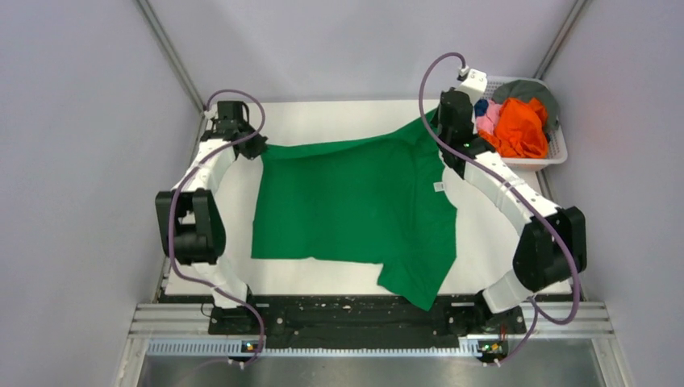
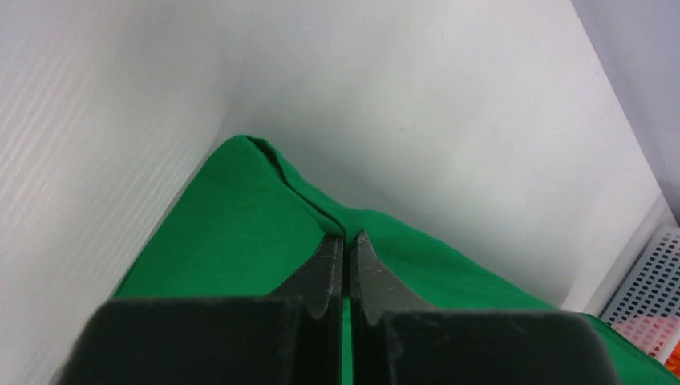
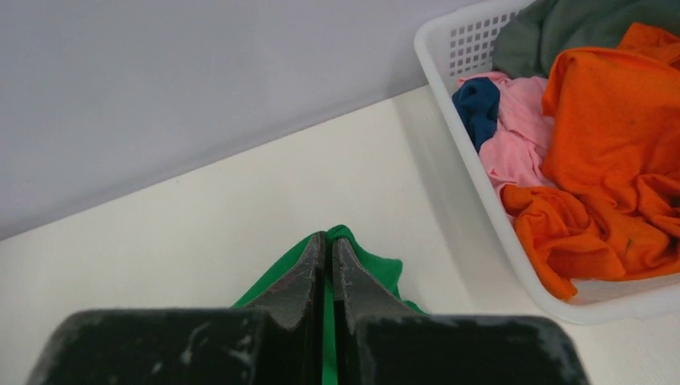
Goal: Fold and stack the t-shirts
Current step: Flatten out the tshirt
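Observation:
A bright green t-shirt (image 1: pixel 355 205) lies spread over the white table, with a small white tag (image 1: pixel 440 187) near its right edge. My left gripper (image 1: pixel 256 147) is shut on the shirt's far left corner; in the left wrist view green cloth (image 2: pixel 240 216) is pinched between the black fingertips (image 2: pixel 330 255). My right gripper (image 1: pixel 448 122) is shut on the shirt's far right corner, and a green fold (image 3: pixel 365 261) pokes out past its fingertips (image 3: pixel 314 255). More t-shirts, orange (image 3: pixel 617 160), pink (image 3: pixel 513 140), blue (image 3: pixel 479 106) and grey (image 3: pixel 577 24), are heaped in the basket.
A white lattice basket (image 1: pixel 556 153) stands at the table's far right corner, close beside my right gripper; its rim (image 3: pixel 469 172) shows in the right wrist view. Grey walls enclose the table (image 1: pixel 347 113) on three sides. The arm bases sit on the near rail (image 1: pixel 355 318).

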You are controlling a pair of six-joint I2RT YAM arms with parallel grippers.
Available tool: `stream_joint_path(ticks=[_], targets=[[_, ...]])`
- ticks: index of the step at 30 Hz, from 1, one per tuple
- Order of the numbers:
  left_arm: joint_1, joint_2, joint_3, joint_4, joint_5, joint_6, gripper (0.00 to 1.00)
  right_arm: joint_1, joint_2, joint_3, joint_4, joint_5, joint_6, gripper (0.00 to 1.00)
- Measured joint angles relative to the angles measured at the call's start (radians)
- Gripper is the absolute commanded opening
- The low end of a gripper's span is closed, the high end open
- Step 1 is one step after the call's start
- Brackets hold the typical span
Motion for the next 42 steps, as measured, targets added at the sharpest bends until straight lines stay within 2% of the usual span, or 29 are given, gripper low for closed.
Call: stream_joint_path(ticks=[4,14,15,16,17,18,19,20,21,22,25,28,30,37,42], targets=[[0.023,0.148,0.107,0.005,0.041,-0.001,0.0,-0.019,0.079,0.011,0.042,-0.014,0.006,0.0],[0.038,0.47,0.436,0.058,0.14,-0.034,0.0,-0.063,0.351,0.168,0.154,-0.034,0.016,0.0],[0.039,0.506,0.468,0.069,0.15,-0.042,0.05,-0.065,0.383,0.185,0.171,-0.034,0.016,0.0],[0.04,0.556,0.518,0.081,0.162,-0.055,0.18,-0.067,0.43,0.213,0.19,-0.039,0.017,0.0],[0.04,0.601,0.559,0.092,0.169,-0.062,0.31,-0.069,0.476,0.25,0.203,-0.04,0.016,0.06],[0.04,0.655,0.619,0.097,0.173,-0.074,0.41,-0.071,0.524,0.291,0.213,-0.04,0.017,0.2],[0.041,0.72,0.692,0.105,0.182,-0.092,0.49,-0.073,0.589,0.358,0.219,-0.038,0.018,0.4],[0.042,0.787,0.769,0.114,0.192,-0.113,0.62,-0.076,0.651,0.428,0.221,-0.037,0.021,0.57],[0.042,0.832,0.818,0.12,0.201,-0.121,0.9,-0.079,0.716,0.509,0.211,-0.038,0.023,0.8],[0.044,0.865,0.852,0.121,0.215,-0.132,0.98,-0.083,0.768,0.582,0.185,-0.038,0.024,0.96],[0.05,0.875,0.879,0.149,0.253,-0.161,0.99,-0.095,0.869,0.76,0.067,-0.059,0.017,0.99],[0.051,0.806,0.811,0.172,0.253,-0.156,0.99,-0.101,0.856,0.768,-0.012,-0.093,0.01,0.99],[0.05,0.726,0.713,0.175,0.252,-0.141,0.99,-0.104,0.803,0.696,-0.036,-0.131,0.009,0.99],[0.0,0.418,0.381,0.124,0.172,-0.021,0.99,-0.09,0.454,0.23,-0.081,-0.326,0.039,0.99],[-0.073,0.211,0.096,0.095,0.126,0.027,0.99,0.006,0.23,-0.035,-0.116,-0.345,0.069,0.99]])
